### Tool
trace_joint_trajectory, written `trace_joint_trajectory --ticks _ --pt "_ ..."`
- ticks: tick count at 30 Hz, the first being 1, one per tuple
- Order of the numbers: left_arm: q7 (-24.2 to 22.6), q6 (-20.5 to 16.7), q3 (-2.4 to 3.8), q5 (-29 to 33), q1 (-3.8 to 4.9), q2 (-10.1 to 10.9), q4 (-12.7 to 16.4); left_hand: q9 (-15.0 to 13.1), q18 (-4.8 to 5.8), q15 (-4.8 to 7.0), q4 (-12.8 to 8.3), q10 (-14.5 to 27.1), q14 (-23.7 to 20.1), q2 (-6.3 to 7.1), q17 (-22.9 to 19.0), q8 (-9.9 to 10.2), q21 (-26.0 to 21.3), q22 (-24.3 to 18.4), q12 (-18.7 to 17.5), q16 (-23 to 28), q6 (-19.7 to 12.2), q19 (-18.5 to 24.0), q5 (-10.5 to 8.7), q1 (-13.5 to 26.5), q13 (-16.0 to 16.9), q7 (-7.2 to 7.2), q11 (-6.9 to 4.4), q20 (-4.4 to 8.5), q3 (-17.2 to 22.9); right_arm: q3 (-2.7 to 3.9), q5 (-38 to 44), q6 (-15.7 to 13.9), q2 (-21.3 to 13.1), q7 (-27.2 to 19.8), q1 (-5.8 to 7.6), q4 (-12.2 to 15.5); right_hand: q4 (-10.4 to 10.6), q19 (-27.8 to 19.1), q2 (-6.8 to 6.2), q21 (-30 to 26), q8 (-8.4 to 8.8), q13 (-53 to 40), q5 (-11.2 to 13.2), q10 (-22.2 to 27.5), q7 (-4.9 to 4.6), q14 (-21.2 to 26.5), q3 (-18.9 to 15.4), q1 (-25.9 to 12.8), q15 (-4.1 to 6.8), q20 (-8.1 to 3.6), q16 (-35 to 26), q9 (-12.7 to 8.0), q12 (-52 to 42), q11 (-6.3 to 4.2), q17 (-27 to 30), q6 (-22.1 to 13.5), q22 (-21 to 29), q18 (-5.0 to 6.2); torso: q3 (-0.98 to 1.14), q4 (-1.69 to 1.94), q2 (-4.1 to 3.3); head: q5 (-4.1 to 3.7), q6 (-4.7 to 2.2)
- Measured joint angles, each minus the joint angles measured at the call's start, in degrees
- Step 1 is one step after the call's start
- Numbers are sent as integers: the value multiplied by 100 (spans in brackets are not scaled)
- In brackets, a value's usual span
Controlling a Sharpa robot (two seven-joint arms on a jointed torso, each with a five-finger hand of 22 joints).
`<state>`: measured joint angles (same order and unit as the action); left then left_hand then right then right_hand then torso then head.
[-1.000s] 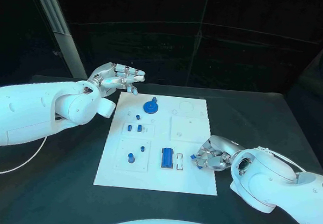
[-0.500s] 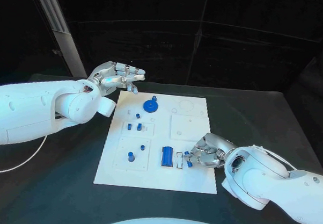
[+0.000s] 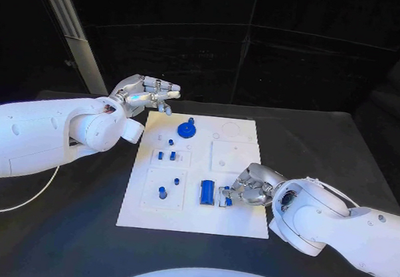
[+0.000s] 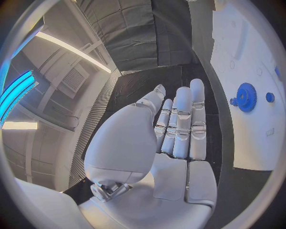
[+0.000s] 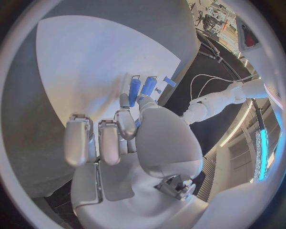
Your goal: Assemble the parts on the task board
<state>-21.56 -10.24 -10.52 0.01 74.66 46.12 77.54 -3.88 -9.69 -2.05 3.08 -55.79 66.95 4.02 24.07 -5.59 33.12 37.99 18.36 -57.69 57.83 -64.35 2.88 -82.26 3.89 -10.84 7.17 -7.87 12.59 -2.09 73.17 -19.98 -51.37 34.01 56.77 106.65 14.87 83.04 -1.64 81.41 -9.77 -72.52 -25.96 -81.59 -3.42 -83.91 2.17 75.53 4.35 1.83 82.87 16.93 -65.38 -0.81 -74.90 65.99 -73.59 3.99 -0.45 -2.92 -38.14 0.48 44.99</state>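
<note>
The white task board (image 3: 191, 221) lies mid-table. It carries a blue gear (image 3: 187, 131), a blue block (image 3: 208, 192) and several small blue pegs (image 3: 167, 155). My right hand (image 3: 249, 187) is low over the board's right part. It pinches a small blue part (image 3: 227, 200) just right of the blue block. In the right wrist view that hand (image 5: 128, 138) has its fingertips close together above the white board (image 5: 89, 62). My left hand (image 3: 147, 94) is raised beyond the board's far left corner, fingers close together and holding nothing. In the left wrist view the left hand (image 4: 173, 138) has the gear (image 4: 245, 97) beside it.
A grey post (image 3: 71, 31) slants up behind the left arm. A white cable (image 3: 20, 203) lies on the black table at the left. Bare table surrounds the board on the near and right sides.
My right hand has moved left over the board with the small blue part, from near the right edge to beside the blue block. The left hand has hardly moved.
</note>
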Motion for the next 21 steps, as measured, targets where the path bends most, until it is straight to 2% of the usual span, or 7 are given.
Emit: trace_joint_trajectory --ticks 9,19,21 --pt "3 0 0 0 0 -4 0 0 0 0 0 0 0 0 0 0 0 -6 0 0 0 0 0 0 0 0 0 0 0 0 93 102 115 80 0 -88 0 21 -24 0 0 25 0 -12 21 -6 0 -24 19 -21 0 10 45 -12 0 21 0 0 -3 0 0 -7 7" --pt "6 2 0 0 1 -6 0 0 0 0 2 0 0 -1 -1 0 0 -5 0 0 -12 0 0 1 -2 -12 0 0 2 3 214 227 215 143 2 -176 37 21 -57 0 -38 23 132 -25 32 -14 -37 -117 27 -21 0 45 47 -26 0 32 -13 0 -3 1 0 -1 16" --pt "7 2 0 0 1 -6 0 0 1 0 16 0 0 -20 -7 0 0 -5 0 0 -21 0 0 20 -5 -21 0 0 16 3 229 248 223 153 2 -186 67 21 -30 0 -38 12 185 -41 35 -14 -67 -151 27 -21 0 53 48 -42 0 68 -13 0 -1 1 -1 -1 11"
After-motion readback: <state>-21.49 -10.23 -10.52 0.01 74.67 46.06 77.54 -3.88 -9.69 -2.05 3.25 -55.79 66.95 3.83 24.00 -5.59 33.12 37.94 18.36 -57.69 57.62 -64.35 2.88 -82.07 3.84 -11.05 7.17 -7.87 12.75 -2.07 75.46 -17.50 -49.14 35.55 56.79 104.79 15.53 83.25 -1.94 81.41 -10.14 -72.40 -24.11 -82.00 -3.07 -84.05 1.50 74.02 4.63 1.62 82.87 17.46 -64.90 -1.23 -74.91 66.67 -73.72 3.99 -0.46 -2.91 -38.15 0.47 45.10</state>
